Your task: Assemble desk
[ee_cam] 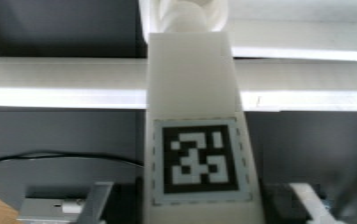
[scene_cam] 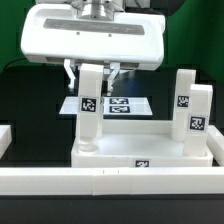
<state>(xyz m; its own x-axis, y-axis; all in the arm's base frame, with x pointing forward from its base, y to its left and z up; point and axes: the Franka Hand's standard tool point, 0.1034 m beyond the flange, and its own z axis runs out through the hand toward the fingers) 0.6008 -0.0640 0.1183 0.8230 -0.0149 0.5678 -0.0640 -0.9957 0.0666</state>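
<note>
A dark table [scene_cam: 30,100] under bright overhead light. The marker board [scene_cam: 125,104] lies behind the tool; a white rail [scene_cam: 100,183] runs before it.

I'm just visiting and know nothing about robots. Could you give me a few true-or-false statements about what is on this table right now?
1. The end effector holds an upright leg over the tabletop. True.
2. No other leg stands on the tabletop. False: two more legs stand at the exterior view's right.
3. The held leg carries a black-and-white tag. True.
4. The marker board lies on top of the tabletop. False: it lies flat on the table behind it.
</note>
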